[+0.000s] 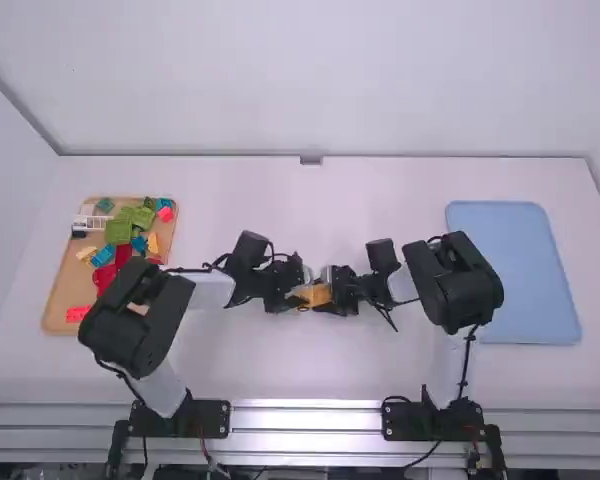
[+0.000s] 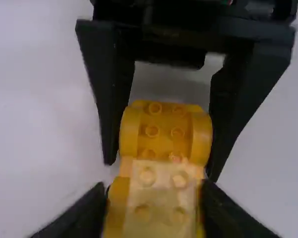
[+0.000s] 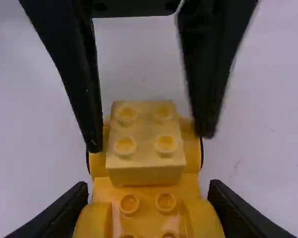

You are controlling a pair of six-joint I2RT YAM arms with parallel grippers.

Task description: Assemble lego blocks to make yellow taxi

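I'm pinching the yellow toy-brick car [image 3: 147, 192] in both sets of jaws, left gripper [image 1: 298, 293] at its nine o'clock, right gripper [image 1: 330, 292] at three.

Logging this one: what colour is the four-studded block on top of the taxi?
Pale yellow block; it shows best in the right wrist view.

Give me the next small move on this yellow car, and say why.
I'd ease the left hand open and back off, with the right hand steadying the car: both grip it now, the pale block already looks seated on top, and bare studs beside it seem ready for another piece.
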